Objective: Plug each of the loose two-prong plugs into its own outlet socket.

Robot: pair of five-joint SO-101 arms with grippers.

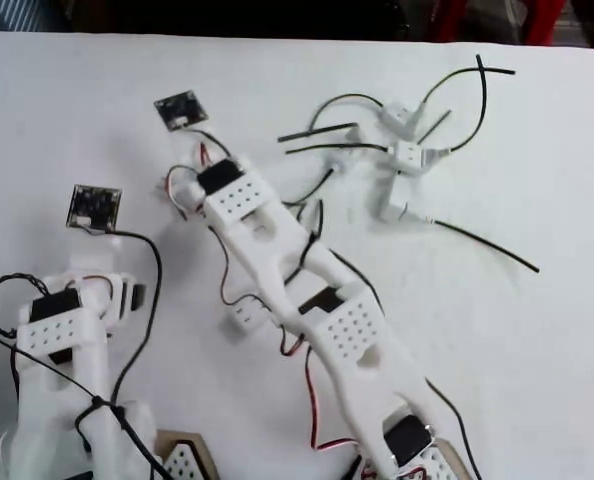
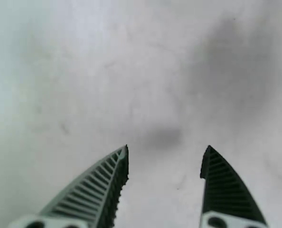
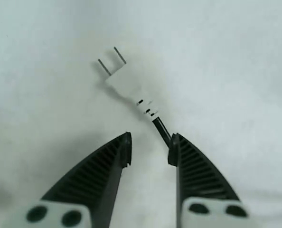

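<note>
A white two-prong plug (image 3: 124,80) lies flat on the white table, its prongs pointing away from my right gripper (image 3: 149,149). Its black cord (image 3: 161,131) runs back to the inner edge of one fingertip (image 3: 175,147). That gripper is open, just behind the plug, with nothing between its fingers. My left gripper (image 2: 164,161) is open over bare table. In the high view a cluster of white socket blocks (image 1: 407,155) with black cords lies at the far right of centre. The right arm (image 1: 267,240) stretches toward the far left, and the left arm (image 1: 62,330) sits at the near left.
Loose black cords (image 1: 477,240) trail around the socket blocks and toward the right side. Red and black arm cables (image 1: 312,400) hang beside the right arm. A small white block (image 1: 247,315) lies beside that arm. The table's far edge (image 1: 277,36) runs along the top.
</note>
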